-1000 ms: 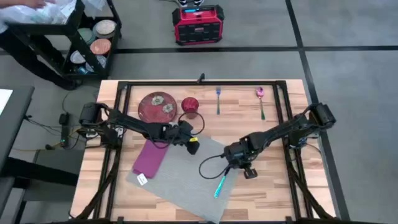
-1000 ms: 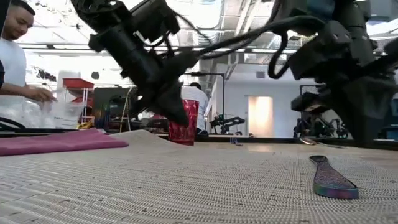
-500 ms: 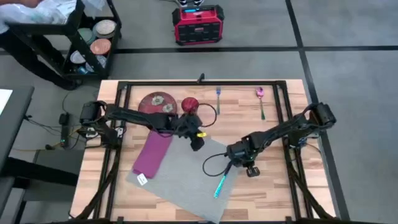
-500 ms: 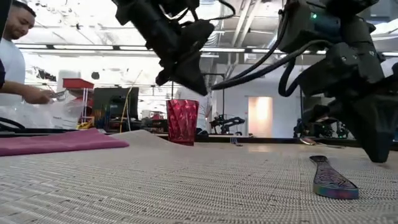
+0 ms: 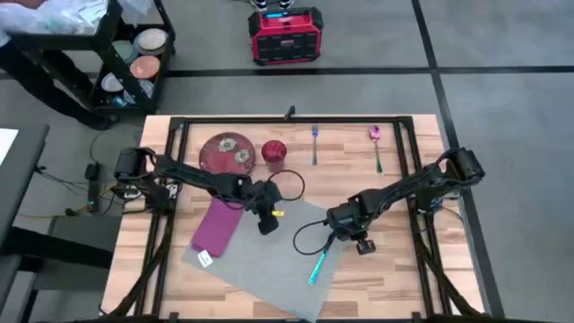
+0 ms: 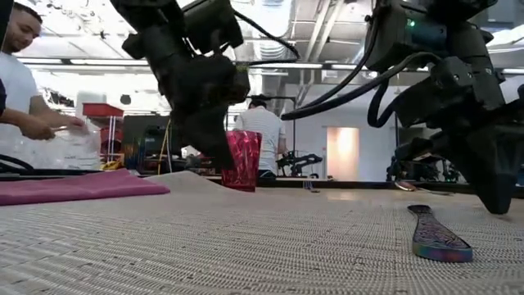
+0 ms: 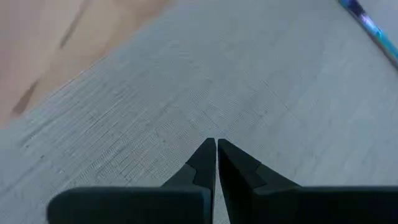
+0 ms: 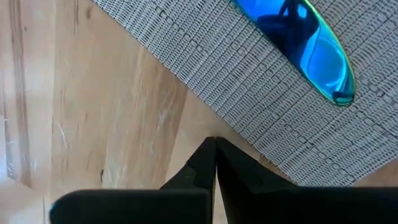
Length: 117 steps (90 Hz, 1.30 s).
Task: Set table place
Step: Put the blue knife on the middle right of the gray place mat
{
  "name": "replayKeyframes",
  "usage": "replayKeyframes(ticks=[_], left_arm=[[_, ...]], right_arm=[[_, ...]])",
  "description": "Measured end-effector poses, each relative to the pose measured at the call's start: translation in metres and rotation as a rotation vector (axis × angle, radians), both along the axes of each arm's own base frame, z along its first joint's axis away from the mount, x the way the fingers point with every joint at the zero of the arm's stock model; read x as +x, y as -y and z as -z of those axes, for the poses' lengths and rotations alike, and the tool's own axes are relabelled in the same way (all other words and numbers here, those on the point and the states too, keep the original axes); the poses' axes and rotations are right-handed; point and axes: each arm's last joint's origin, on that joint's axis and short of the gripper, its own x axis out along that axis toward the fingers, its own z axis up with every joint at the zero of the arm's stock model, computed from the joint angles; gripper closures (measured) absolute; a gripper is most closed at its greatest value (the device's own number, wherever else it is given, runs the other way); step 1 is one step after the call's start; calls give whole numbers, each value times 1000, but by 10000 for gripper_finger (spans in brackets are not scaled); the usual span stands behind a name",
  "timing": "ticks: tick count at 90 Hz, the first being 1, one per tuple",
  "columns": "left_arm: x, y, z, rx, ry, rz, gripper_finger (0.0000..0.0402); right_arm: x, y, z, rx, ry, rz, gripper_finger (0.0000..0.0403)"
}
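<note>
With both hands closed and empty, the left hand (image 5: 266, 222) is poised low over the placemat (image 5: 269, 265), which could be snagged and dragged askew.

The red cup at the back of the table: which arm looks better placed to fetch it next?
Probably the left. Its claw hovers shut over the grey placemat, just in front of the red cup. The right claw, also shut, sits farther off at the mat's edge by the blue spoon.
</note>
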Motion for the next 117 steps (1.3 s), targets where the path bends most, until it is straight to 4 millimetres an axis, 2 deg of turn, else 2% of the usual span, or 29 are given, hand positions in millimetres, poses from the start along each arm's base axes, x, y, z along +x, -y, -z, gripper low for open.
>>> replayKeyframes(ticks=[15,25,38,57,68,77,97,117], left_arm=[[-2,5,1,-110,-16,176,402],[0,7,18,-159,-66,255,402],[5,7,41,-132,-112,307,402],[6,-17,51,-133,-119,291,402],[6,-42,52,-115,-120,172,402],[7,-50,52,-87,-113,118,401],[8,-35,52,-44,-115,146,402],[13,-15,51,-58,-82,146,402]], right_arm=[[14,-3,-19,8,44,-19,403],[25,-5,-32,-5,114,-56,403],[25,-2,-31,-16,109,-51,403],[32,5,-32,-31,153,9,403],[37,6,-33,-19,199,42,403],[39,5,-34,-21,224,52,403],[39,6,-32,-70,230,110,403],[28,13,-17,-105,161,197,403]])
